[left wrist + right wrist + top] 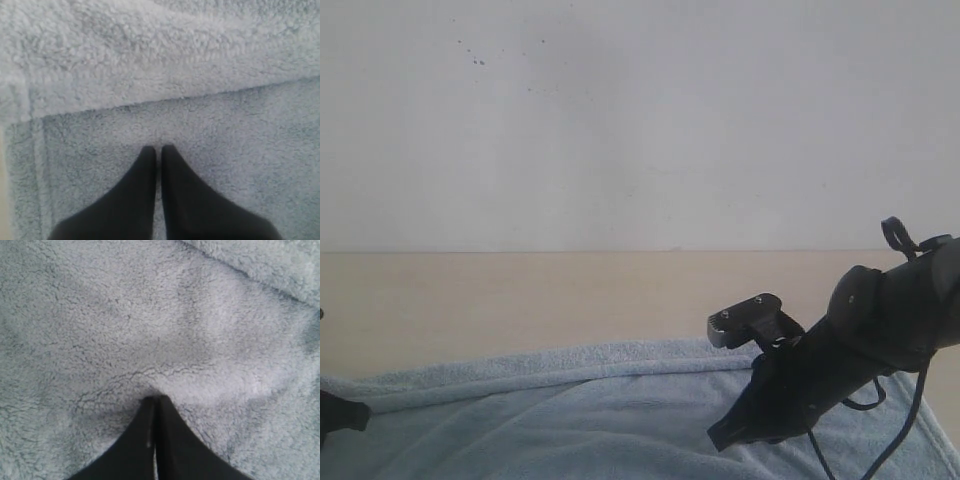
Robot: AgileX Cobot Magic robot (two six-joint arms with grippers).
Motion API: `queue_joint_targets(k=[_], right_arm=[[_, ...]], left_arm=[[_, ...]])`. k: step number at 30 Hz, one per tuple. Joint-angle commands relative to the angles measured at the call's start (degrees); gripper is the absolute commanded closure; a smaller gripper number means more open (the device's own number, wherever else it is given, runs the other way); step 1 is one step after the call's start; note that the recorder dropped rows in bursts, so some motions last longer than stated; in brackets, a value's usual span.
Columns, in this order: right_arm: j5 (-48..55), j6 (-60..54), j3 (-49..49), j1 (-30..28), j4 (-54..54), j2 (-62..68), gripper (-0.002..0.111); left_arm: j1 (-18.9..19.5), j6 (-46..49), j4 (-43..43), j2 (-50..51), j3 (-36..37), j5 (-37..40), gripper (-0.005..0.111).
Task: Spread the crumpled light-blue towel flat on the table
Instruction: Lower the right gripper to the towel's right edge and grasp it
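The pale light-blue towel [570, 420] lies across the near part of the beige table [520, 300], with its far edge folded over into a thick band [520, 365]. My right gripper [720, 438] points down into the cloth at the right. In the right wrist view it [156, 398] is shut, its tips sunk in the towel [150, 315], and creases run to them as if a small pucker is pinched. My left gripper [158, 148] is shut with only a thin slit, just over flat towel [225, 150] near the folded band [150, 60]. Only a dark bit of it [340, 415] shows at the far left.
A white wall with dark specks [640, 120] rises behind the table. Bare tabletop stretches beyond the towel's far edge. The towel's hemmed side border [37, 170] runs beside a sliver of table [2, 200]. The right arm's cables [900, 420] hang over the cloth.
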Motion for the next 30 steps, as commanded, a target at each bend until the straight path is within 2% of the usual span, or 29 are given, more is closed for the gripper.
queue_joint_targets(k=[1, 5, 10, 12, 14, 16, 17, 21, 27, 29, 30], right_arm=[[0.3, -0.5, 0.3, 0.2, -0.5, 1.6, 0.108], [0.3, -0.5, 0.3, 0.2, -0.5, 1.6, 0.108], [0.3, -0.5, 0.3, 0.2, -0.5, 1.6, 0.108], [0.3, -0.5, 0.3, 0.2, -0.5, 1.6, 0.108], [0.1, -0.5, 0.3, 0.2, -0.5, 1.6, 0.108], [0.0, -0.5, 0.3, 0.2, -0.5, 1.6, 0.108], [0.0, -0.5, 0.3, 0.2, -0.5, 1.6, 0.108], [2.2, -0.8, 0.3, 0.2, -0.5, 1.6, 0.108], [-3.8, -2.3, 0.3, -0.2, -0.5, -7.1, 0.108], [-3.8, -2.3, 0.3, -1.4, -0.7, -10.9, 0.101], [-2.5, -1.1, 0.3, -3.7, -0.7, -13.5, 0.087]], left_arm=[[0.2, 0.1, 0.1, 2.0, -0.3, -3.9, 0.102], [0.2, 0.1, 0.1, 4.3, -0.5, -7.5, 0.102], [0.2, 0.1, 0.1, 6.7, -2.6, -7.7, 0.102], [0.2, 0.1, 0.1, 6.7, -3.1, -6.0, 0.102], [0.2, 0.1, 0.1, 6.6, -3.0, 0.2, 0.102], [0.2, 0.1, 0.1, 6.6, -0.9, 5.8, 0.102], [0.0, 0.3, 0.0, 6.4, 0.2, 5.7, 0.102], [0.0, 0.3, -1.7, 3.9, 4.3, 4.2, 0.102], [0.2, 0.7, -1.0, -5.9, 2.3, 4.1, 0.102], [0.2, 0.9, -1.0, -8.2, 1.4, 4.7, 0.102], [0.2, 0.9, -1.0, -9.8, 1.0, 5.1, 0.102]])
